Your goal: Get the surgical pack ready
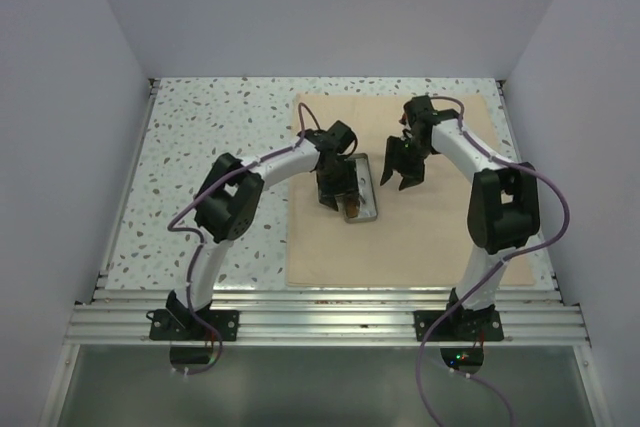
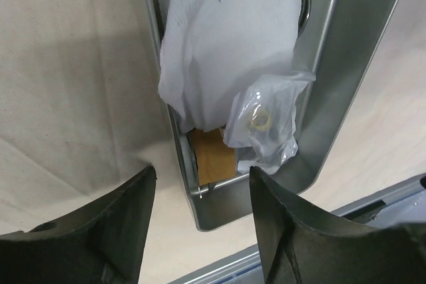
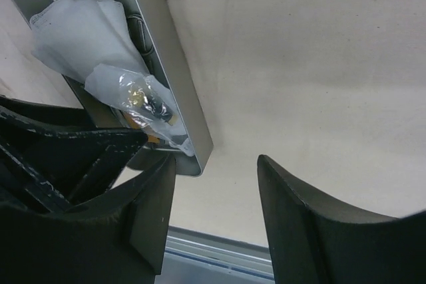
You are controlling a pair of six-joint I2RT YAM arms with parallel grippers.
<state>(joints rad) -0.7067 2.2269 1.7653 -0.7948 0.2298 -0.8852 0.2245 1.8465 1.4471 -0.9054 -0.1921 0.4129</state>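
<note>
**Both pincers released over the cloth, tray filled beneath my left**

My left pincer (image 2: 203,179) is released: its fingers stand apart with nothing between them. It hangs directly over the near end of the grey metal tray (image 2: 346,64), and the tray's corner shows in the gap between my fingertips. Beyond those tips, inside the tray, lies a bunched white gauze (image 2: 226,38). Against its nearer side rests a small clear-and-white packet (image 2: 266,121) with a pale yellowish ring showing through the plastic. I can read no lettering on the packet or the tray. Under the gauze, at the tray's near end, an orange-brown piece (image 2: 213,154) peeks out, and I cannot tell what it is.

My right pincer (image 3: 216,164) is also released, its fingers spread over the bare tan cloth (image 3: 319,64) and holding nothing. The tray sits just to the left of this pincer, apart from it, with my left pincer crowding its near end. The cloth lies flat under both pincers, on the speckled table (image 1: 220,127), and the tray rests on it.
</note>
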